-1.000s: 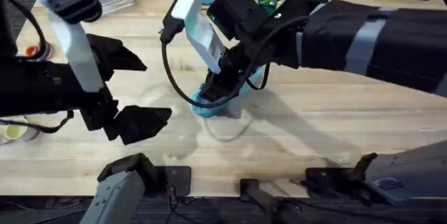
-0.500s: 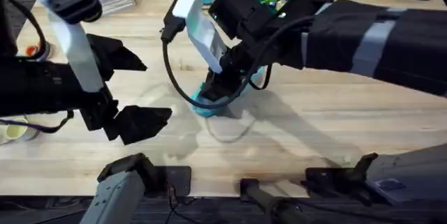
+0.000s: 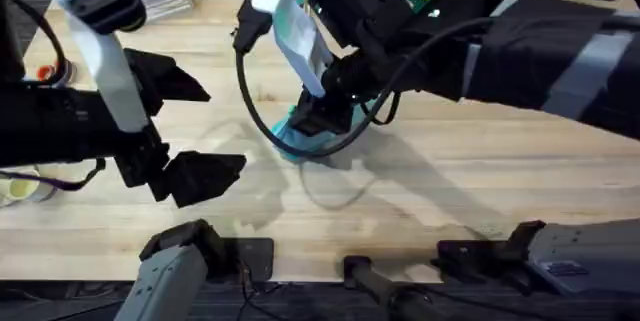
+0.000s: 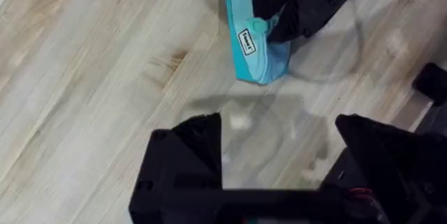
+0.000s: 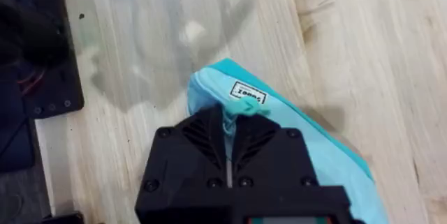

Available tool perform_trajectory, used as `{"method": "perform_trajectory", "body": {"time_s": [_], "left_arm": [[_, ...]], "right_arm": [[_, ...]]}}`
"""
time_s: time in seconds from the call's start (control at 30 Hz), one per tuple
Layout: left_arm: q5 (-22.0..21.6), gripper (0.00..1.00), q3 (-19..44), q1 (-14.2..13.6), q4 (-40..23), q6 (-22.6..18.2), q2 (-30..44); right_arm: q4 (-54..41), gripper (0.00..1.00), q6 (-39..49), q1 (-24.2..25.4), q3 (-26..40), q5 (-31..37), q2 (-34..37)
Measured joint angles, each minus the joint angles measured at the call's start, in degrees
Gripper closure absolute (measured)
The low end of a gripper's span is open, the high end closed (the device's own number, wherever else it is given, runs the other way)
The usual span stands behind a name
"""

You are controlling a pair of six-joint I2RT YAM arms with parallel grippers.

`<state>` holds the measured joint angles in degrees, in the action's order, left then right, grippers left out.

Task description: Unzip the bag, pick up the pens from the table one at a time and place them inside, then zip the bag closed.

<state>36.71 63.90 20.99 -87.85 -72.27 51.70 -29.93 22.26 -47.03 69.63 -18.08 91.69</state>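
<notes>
Under the right gripper (image 5: 231, 128) sits the bag (image 5: 293, 137), fingers pinched shut on its pull tab; left gripper (image 4: 279, 147) hangs nearby, wide open.

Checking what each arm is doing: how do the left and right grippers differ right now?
The left gripper is open and holds nothing; the right gripper is shut on the bag. The left hangs over bare table, apart from the bag; the right is down on its end. Both have black fingers.
</notes>
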Motion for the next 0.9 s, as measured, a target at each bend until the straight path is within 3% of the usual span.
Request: {"method": "perform_trajectory", "body": {"time_s": [0.9], "left_arm": [[0.0,0.012,0.0,0.0,0.0,0.0,0.0]], "right_arm": [[2.1,0.967,-0.2,1.1,-0.1,3.3,-4.1]]}}
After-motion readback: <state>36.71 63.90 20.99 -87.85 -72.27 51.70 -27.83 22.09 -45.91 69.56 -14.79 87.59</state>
